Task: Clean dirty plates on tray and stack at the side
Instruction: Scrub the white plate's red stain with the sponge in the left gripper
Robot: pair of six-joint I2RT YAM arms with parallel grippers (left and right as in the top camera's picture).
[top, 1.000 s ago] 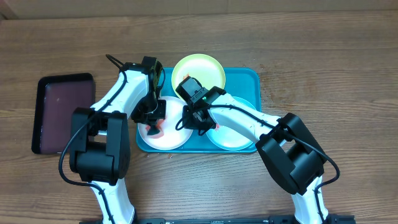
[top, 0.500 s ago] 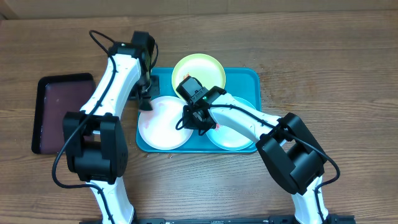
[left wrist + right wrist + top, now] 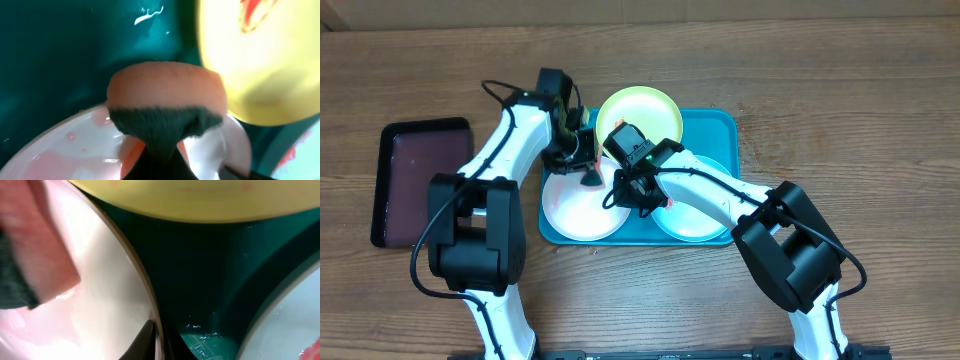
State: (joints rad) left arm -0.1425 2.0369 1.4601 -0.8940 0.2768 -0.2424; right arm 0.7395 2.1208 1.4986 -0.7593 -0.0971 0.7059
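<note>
A white plate (image 3: 575, 208) with pink smears lies at the left of the turquoise tray (image 3: 720, 135). My left gripper (image 3: 582, 165) is shut on an orange sponge (image 3: 165, 90) with a dark green scouring side, held over the white plate's (image 3: 60, 155) far rim. My right gripper (image 3: 623, 192) is shut on the white plate's (image 3: 115, 280) right rim, one finger inside and one outside. The lime green plate (image 3: 640, 112) sits at the tray's back and shows a red smear (image 3: 255, 12). The pale mint plate (image 3: 695, 222) lies at the tray's right, partly under my right arm.
A dark maroon tray (image 3: 420, 180) lies on the wooden table left of the turquoise tray. A few red specks mark the table near the turquoise tray's front rim. The left arm crosses over the tray's left half, the right arm over its right half.
The left gripper with the sponge lifted off the white plate's left middle, swung back toward the tray's back-left corner, then came back over the plate's far rim. The right arm stayed put.
</note>
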